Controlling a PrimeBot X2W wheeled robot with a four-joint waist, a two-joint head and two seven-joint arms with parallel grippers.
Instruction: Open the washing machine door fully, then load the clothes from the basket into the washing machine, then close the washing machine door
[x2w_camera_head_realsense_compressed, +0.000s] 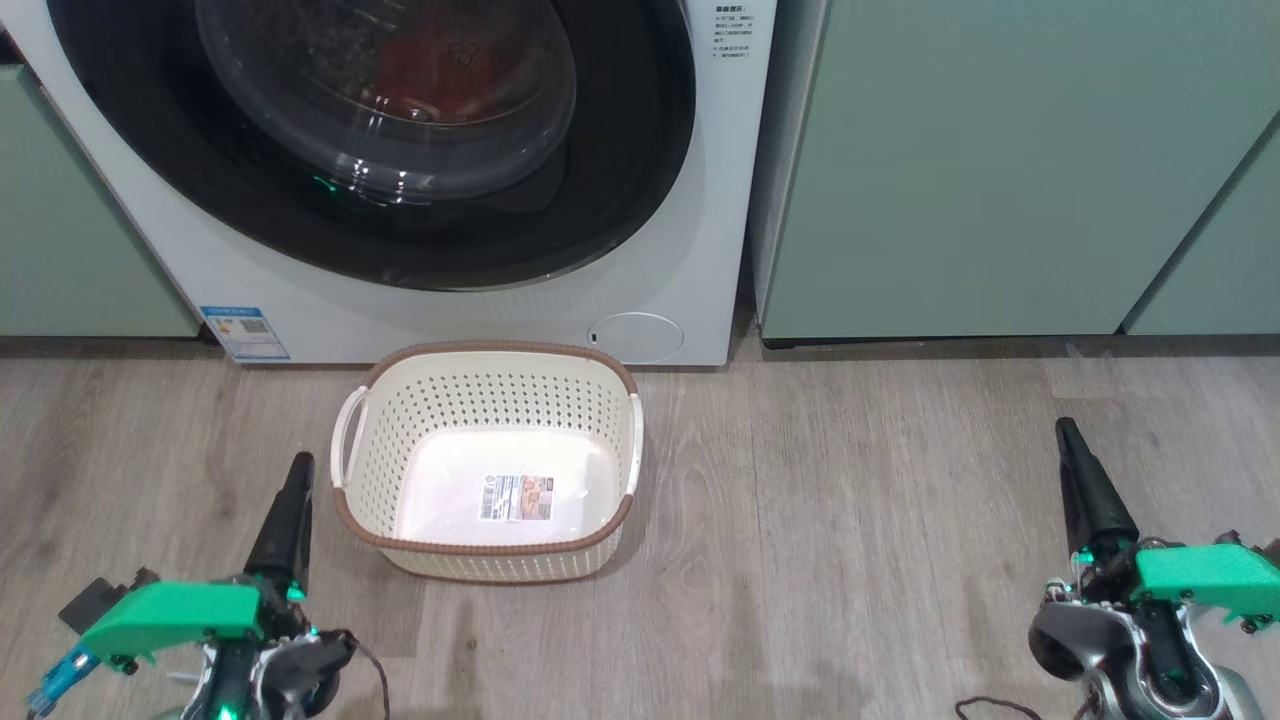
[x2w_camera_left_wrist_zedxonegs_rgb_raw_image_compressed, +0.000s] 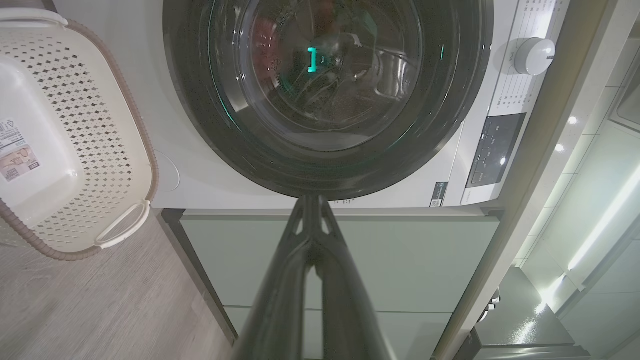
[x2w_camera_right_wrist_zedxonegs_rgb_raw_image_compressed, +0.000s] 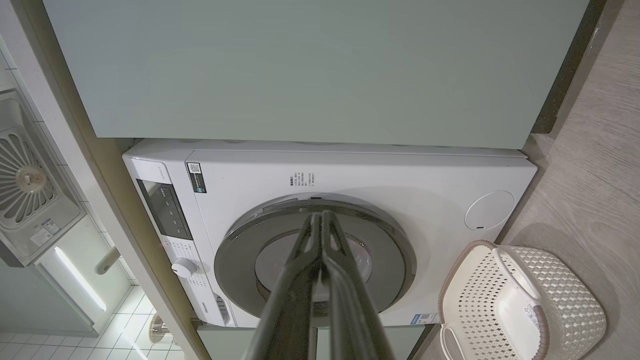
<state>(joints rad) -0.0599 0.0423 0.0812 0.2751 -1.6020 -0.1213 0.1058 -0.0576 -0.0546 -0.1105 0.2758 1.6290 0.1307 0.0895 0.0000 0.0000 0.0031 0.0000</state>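
Washer (x2w_camera_head_realsense_compressed: 715, 220) sits between pale green cabinets (x2w_camera_head_realsense_compressed: 1000, 170), front facing the robot. Door (x2w_camera_head_realsense_compressed: 630, 150) looks shut. In the head view its black ring lies flush on the front panel, and the right wrist view shows it flat against the machine with no gap I can see. Can't confirm the latch from the pictures.

Basket (x2w_camera_head_realsense_compressed: 500, 348) stands upright on the wood floor (x2w_camera_head_realsense_compressed: 850, 500), just in front of the washer and below the door. No garment in it, just the label (x2w_camera_head_realsense_compressed: 516, 497) on its bottom.

Clothes (x2w_camera_head_realsense_compressed: 430, 60): a red patch shows through the glass bowl, inside the drum. Reflections blur it, so I read it as the red garment but can't make out stripes or trim.

Left gripper (x2w_camera_head_realsense_compressed: 298, 468) is low left in the head view, near the basket's left handle, not touching. Fingers pressed together, holding nothing. Right gripper (x2w_camera_head_realsense_compressed: 1066, 432) is low right, well apart from basket and washer. Its fingers are also pressed together and empty.

Status, my read: open, load and close all look done. The only thing left is checking the door is latched. If it isn't, a push on the ring should finish it.
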